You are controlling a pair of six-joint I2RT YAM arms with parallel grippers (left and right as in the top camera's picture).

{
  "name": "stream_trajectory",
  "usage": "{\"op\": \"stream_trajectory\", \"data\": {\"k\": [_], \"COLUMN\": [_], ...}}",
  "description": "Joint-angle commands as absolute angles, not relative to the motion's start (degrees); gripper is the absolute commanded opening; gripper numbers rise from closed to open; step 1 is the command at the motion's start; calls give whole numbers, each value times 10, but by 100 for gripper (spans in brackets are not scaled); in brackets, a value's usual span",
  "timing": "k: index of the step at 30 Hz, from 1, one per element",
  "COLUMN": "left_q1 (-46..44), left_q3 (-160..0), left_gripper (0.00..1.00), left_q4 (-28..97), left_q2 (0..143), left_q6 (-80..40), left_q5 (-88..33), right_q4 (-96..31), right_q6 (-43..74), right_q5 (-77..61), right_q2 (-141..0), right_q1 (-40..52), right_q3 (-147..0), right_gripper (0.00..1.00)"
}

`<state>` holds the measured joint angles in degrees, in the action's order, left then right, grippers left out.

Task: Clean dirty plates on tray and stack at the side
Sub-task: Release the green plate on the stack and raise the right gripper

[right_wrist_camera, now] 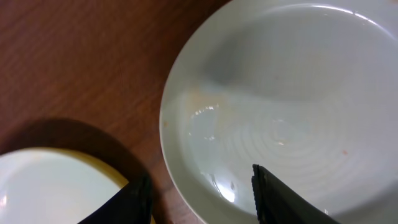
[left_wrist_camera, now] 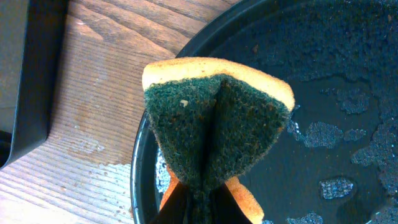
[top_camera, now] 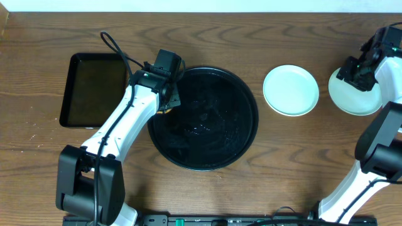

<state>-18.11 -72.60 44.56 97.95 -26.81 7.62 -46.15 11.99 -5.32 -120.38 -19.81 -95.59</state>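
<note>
The left arm stretches to the tray's (top_camera: 221,141) upper-left rim, its left gripper (left_wrist_camera: 196,208) pinching a folded sponge (left_wrist_camera: 214,124). The right gripper (right_wrist_camera: 202,196) hangs spread over a mint plate (right_wrist_camera: 298,93), seemingly not touching it. A second plate (top_camera: 290,90) lies beside the tray.

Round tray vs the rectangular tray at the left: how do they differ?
The round tray is circular and clearly larger; the rectangular tray is smaller, with rounded corners. The round tray shows wet, sudsy patches; the rectangular tray looks dry from overhead. The left gripper holds a sponge over the round tray's left rim; the rectangular tray lies apart, to its left. Both are black with raised rims.
</note>
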Motion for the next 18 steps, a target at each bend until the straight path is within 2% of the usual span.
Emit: {"op": "stream_trajectory", "data": {"k": [1,7,10,18], "left_q1": [-182,-182,-182,-182], "left_q3": [-723,-723,-723,-723], "left_gripper": [8,8,8,8], "left_q4": [442,438,439,431], "left_q2": [983,983,983,983], "left_q6": [-269,-272,-271,-272], "left_q5": [78,69,64,64], "right_q4": [-450,-427,-430,-427], "right_q6": [148,154,180,180], "right_q5": [-54,-31,25,28], "right_q2": [-1228,-1257,-1265,-1272], "right_q1": [-190,-168,-158,-145], "right_q3": [-968,-968,-967,-967], "right_gripper": [50,52,48,47]}}
